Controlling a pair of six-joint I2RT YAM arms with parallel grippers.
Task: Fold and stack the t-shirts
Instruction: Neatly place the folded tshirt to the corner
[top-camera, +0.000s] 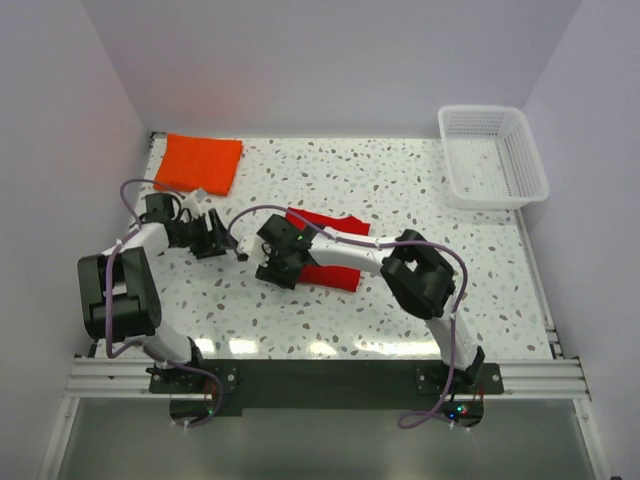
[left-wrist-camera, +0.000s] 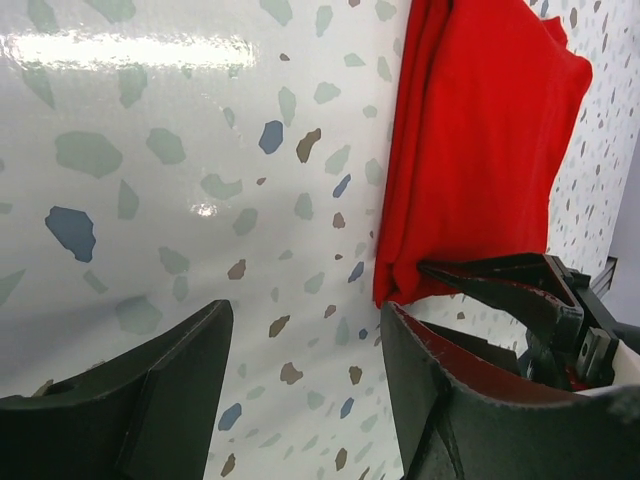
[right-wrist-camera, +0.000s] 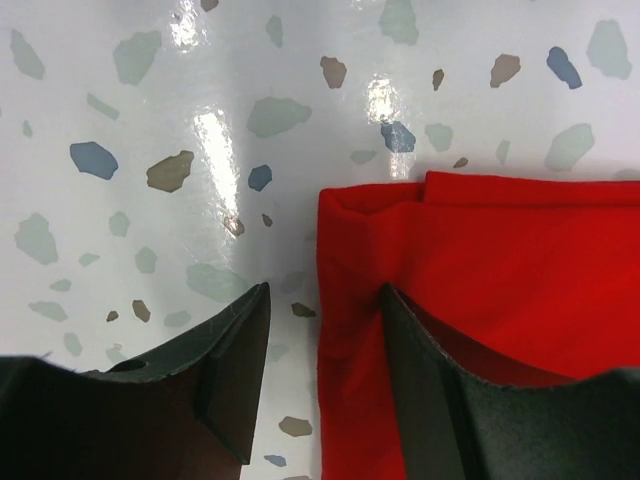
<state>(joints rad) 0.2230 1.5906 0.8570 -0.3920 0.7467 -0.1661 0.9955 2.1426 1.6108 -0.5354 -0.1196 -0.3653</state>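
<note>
Speckled table (top-camera: 420, 190) carries an orange shirt (top-camera: 200, 163), folded flat, up at eleven o'clock. White basket (top-camera: 495, 198) sits at two o'clock. Red shirt (top-camera: 330, 221) lies folded right around the centre.

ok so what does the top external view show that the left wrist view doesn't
Only top external: the folded orange cloth shirt at the far left corner of the table, and the white plastic lattice basket at the far right.

Only left wrist: a close view of the stacked fold layers along one edge of the bright red cloth shirt.

Both: the red shirt, the speckled glossy tabletop, and the left gripper, open over bare table beside the red shirt.
</note>
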